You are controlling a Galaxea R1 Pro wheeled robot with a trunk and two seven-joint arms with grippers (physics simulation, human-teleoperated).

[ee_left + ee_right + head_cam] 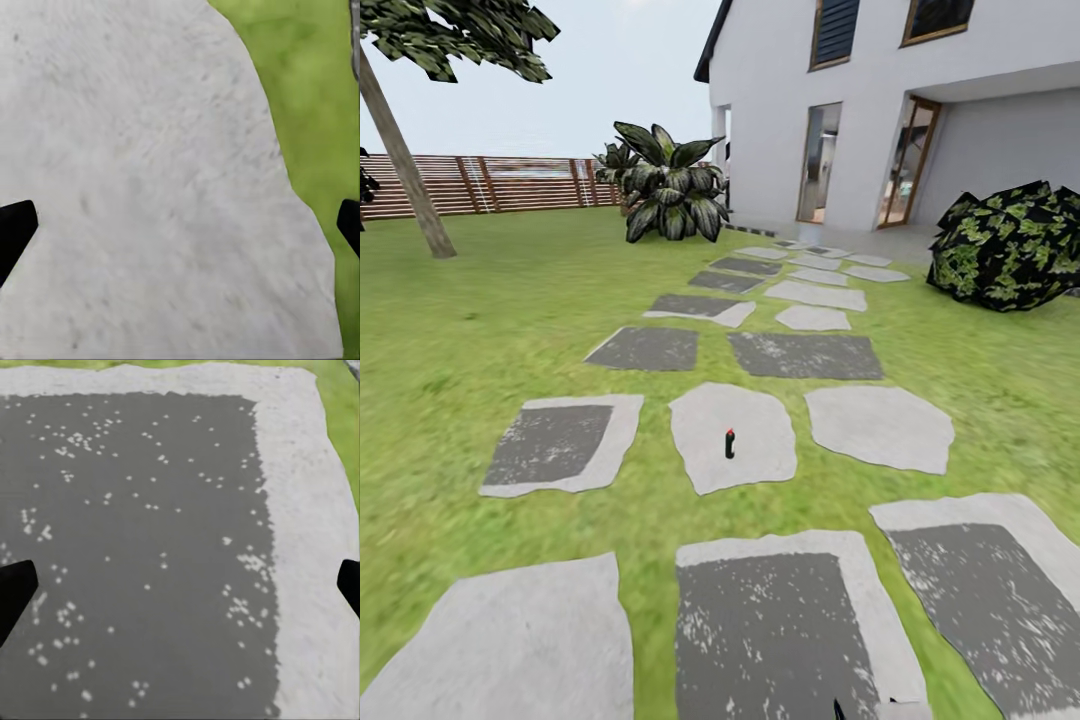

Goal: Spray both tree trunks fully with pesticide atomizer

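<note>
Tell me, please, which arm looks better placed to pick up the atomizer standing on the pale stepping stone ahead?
Probably right: the atomizer stands ahead, above the dark slab under the open right gripper.

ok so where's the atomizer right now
In the head view, the atomizer stands upright on a pale stepping stone, centre of the path, ahead of the robot.

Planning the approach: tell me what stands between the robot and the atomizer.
Nothing visible does. The atomizer stands upright on a pale stepping stone straight ahead, with just a flat dark paver and a grass strip between.
</note>
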